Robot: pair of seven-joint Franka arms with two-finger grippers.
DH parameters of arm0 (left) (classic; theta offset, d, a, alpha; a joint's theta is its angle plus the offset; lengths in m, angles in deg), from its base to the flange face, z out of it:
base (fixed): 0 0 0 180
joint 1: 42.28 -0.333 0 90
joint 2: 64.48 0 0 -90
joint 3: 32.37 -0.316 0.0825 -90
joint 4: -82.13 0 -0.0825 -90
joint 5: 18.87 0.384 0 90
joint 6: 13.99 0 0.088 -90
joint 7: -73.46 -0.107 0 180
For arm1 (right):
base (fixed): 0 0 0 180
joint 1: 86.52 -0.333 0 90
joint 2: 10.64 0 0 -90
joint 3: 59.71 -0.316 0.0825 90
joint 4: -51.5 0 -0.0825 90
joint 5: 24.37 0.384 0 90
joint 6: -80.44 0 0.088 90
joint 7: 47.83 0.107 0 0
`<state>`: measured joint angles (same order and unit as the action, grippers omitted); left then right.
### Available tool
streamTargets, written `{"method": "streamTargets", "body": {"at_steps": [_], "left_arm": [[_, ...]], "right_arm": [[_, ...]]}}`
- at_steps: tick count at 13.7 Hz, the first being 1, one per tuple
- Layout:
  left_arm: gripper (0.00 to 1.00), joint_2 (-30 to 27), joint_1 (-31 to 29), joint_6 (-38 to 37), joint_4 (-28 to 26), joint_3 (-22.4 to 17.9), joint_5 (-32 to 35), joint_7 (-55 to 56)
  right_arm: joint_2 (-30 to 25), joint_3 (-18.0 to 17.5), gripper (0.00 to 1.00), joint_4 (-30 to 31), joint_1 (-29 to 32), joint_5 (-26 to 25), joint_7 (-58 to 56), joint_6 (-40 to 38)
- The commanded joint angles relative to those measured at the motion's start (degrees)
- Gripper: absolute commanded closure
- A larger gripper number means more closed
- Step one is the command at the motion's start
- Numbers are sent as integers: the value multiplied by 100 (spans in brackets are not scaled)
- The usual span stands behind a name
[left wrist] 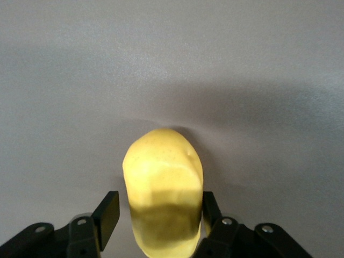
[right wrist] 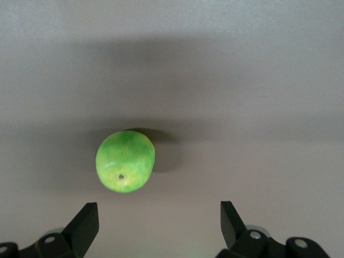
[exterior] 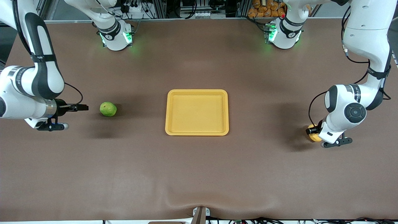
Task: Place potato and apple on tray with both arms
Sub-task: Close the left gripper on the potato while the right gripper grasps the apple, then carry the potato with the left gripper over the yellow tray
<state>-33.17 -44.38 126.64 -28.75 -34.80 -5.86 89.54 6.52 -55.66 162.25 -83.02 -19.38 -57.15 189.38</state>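
The yellow potato (exterior: 314, 137) lies on the brown table toward the left arm's end. My left gripper (exterior: 312, 130) is down around it; in the left wrist view the potato (left wrist: 164, 183) sits between the fingers of the gripper (left wrist: 160, 215). One finger touches it and the other stands a small gap off. The green apple (exterior: 108, 109) lies toward the right arm's end. My right gripper (exterior: 82, 107) is open, raised beside it. In the right wrist view the apple (right wrist: 125, 160) lies just ahead of the open gripper (right wrist: 158, 220), off to one side. The yellow-orange tray (exterior: 197, 91) lies empty mid-table.
The brown table cover bulges into a fold near the front edge (exterior: 199, 199). A small fixture (exterior: 200, 214) sticks up at the middle of that edge. The arm bases (exterior: 116, 34) stand along the back edge.
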Motion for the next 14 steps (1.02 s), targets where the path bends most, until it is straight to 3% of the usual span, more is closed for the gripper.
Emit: {"method": "streamTargets", "body": {"at_steps": [1, 2, 3, 7, 11, 14], "left_arm": [[70, 86, 17, 70, 110, -11, 211, 141], [95, 86, 60, 61, 118, -2, 211, 158], [100, 94, 69, 61, 153, 24, 159, 211], [100, -89, 70, -26, 171, 207, 193, 212], [100, -117, 61, -308, 399, 1226, 141, 167], [100, 15, 244, -317, 803, 1746, 141, 272]], "right_arm": [[-178, -106, 0, 465, 54, 99, 97, 495], [-161, -167, 0, 509, 54, 99, 123, 610], [-152, -194, 0, 579, 63, 99, 228, 698], [-135, -519, 0, 1018, 81, 99, 791, 1374], [-143, -563, 0, 1528, 72, 99, 861, 1937], [-135, -712, 0, 1696, 54, 108, 1247, 2114]]}}
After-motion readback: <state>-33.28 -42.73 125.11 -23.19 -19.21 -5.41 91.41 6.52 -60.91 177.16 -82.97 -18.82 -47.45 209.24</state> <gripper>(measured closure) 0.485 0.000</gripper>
